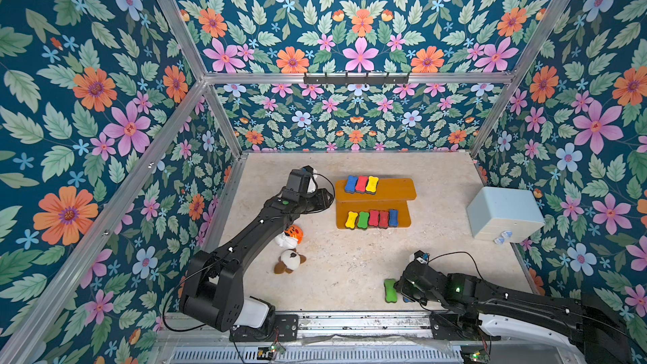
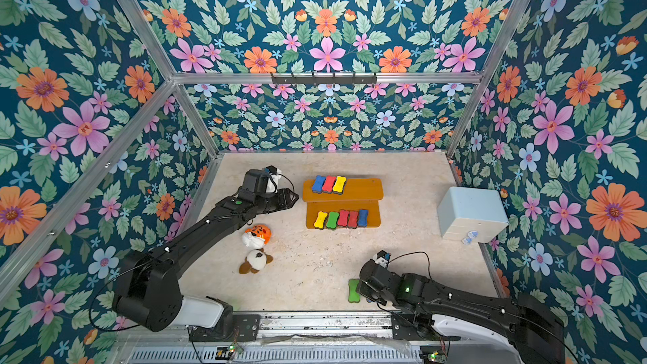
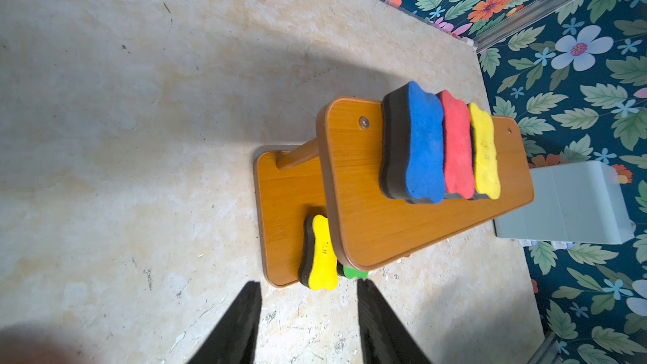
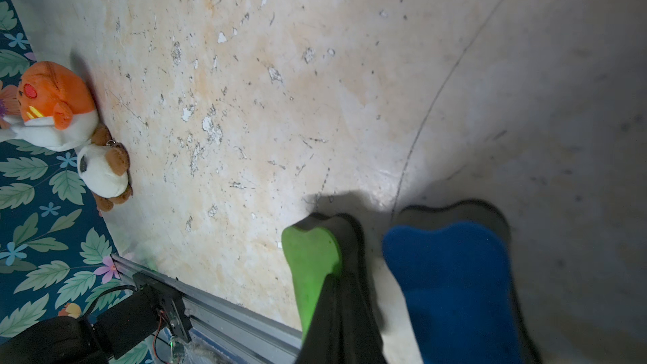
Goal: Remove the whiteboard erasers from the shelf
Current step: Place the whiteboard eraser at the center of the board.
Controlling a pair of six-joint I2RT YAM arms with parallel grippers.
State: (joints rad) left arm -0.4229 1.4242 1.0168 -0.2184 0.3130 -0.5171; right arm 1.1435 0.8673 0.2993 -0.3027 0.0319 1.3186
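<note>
The orange-brown shelf point(image 1: 399, 189) point(image 3: 371, 218) stands mid-table. Its upper board carries a blue point(image 1: 351, 183), a red point(image 1: 361, 183) and a yellow eraser point(image 1: 371, 184). The lower board holds yellow point(image 1: 351, 219), green point(image 1: 363, 220), two red and one blue point(image 1: 393, 217). My left gripper point(image 1: 324, 199) point(image 3: 308, 288) hovers open and empty just left of the shelf, facing the lower yellow eraser point(image 3: 322, 257). Near the front edge my right gripper point(image 1: 399, 288) point(image 4: 338, 295) is shut on nothing, between a green eraser point(image 1: 389, 290) point(image 4: 311, 257) and a blue one point(image 4: 455, 292) lying on the table.
A pale blue box point(image 1: 504, 213) sits at the right wall. Two plush toys, an orange-and-white one point(image 1: 292, 234) and a brown-and-white one point(image 1: 290, 260), lie under the left arm. A metal rail point(image 1: 350, 320) runs along the front edge.
</note>
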